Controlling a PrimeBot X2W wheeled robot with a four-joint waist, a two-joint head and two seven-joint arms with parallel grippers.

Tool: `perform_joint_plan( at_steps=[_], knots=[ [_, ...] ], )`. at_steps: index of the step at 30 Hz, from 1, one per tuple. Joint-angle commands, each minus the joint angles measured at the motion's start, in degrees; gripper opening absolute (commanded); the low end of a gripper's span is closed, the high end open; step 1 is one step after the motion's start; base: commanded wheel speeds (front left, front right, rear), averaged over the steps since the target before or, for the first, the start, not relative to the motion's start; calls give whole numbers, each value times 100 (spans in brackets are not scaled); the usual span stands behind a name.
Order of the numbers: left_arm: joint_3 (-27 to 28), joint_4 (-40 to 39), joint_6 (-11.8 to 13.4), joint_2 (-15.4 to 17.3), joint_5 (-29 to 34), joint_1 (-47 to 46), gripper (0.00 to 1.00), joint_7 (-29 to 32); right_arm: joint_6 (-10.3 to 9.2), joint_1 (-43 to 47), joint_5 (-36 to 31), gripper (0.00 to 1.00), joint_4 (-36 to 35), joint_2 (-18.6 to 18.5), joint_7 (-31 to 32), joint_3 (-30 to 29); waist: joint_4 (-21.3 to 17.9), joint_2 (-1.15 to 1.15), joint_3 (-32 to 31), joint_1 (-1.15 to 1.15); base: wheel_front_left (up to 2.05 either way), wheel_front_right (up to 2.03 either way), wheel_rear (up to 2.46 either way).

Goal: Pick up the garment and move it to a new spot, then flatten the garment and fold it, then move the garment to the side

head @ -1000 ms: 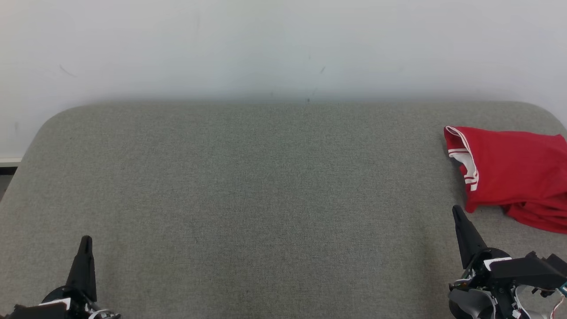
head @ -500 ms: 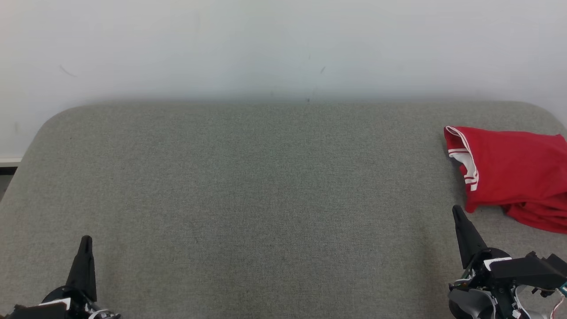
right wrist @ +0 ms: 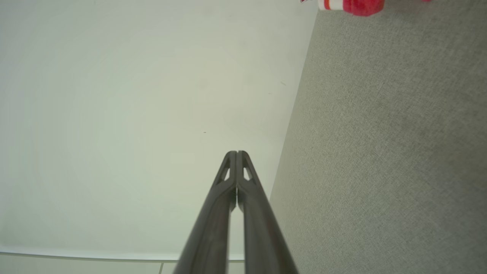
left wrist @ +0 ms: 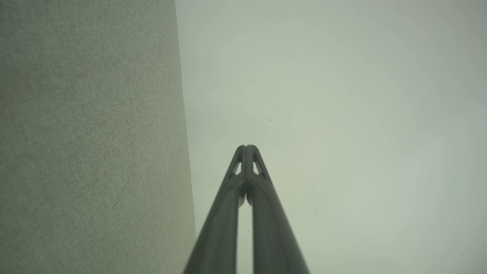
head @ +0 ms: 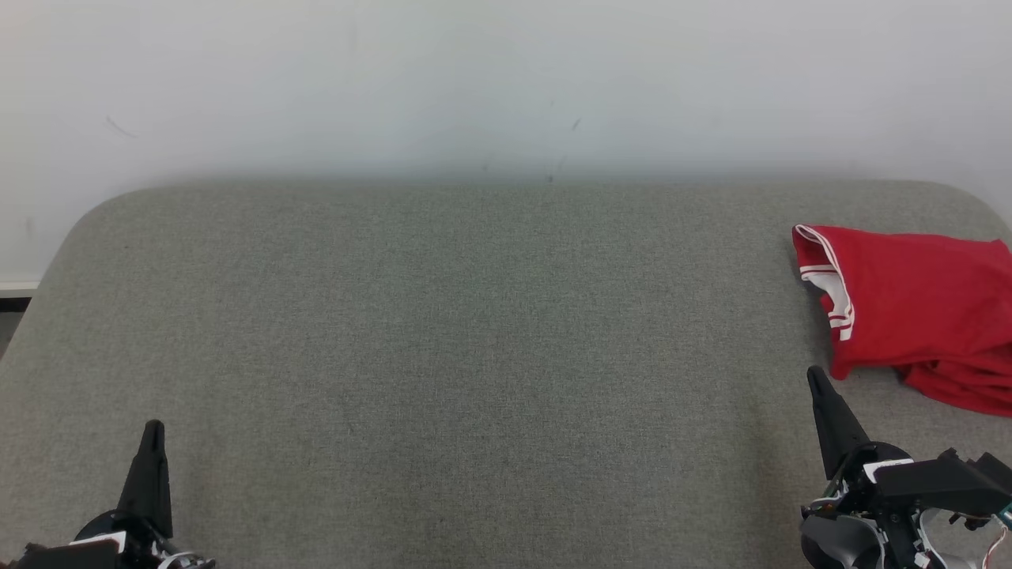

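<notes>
Head view: a grey fabric-covered bench (head: 474, 356) with rounded far corners stands against a pale wall (head: 506, 79) that carries a few faint scuffs. The red garment (head: 917, 308) lies bunched at the bench's right edge, about midway between the far and near edges. It runs out of the picture on the right. A white-striped trim band (head: 834, 288) runs along its left side, and a looser fold sags at its near side. The left claw (head: 152, 431) rises from the near left corner of the bench with its fingers together, holding nothing. It is well apart from the garment, with bare grey cloth between them. The right claw (head: 813, 375) rises from the near right corner, fingers likewise pressed together and holding nothing. Its tip is just beside the garment's near left corner; whether it touches the cloth cannot be told. Nothing stands between that tip and the garment.

Left wrist view: the left claw's two dark fingers meet at their tips. They point at the pale wall, with the bench surface filling the left side.

Right wrist view: the right claw's fingers are also closed tip to tip and point at the wall. The bench lies along the right side, and a small corner of the garment, red with white stripes, shows at the top edge, on the bench.
</notes>
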Motion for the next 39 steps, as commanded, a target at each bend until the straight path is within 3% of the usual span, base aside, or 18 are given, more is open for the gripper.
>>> perform_joint_plan(
  at_steps=[1,39],
  knots=[
    [22,-18,-1,44,-44,-48,0,14,0,-42,7,0,-18,-40,22,-24,0,0,0,0,0,0,0],
    [21,-19,-1,44,-45,-48,0,13,0,-42,8,0,-18,-41,21,-23,0,0,0,0,0,0,0]
  ],
)
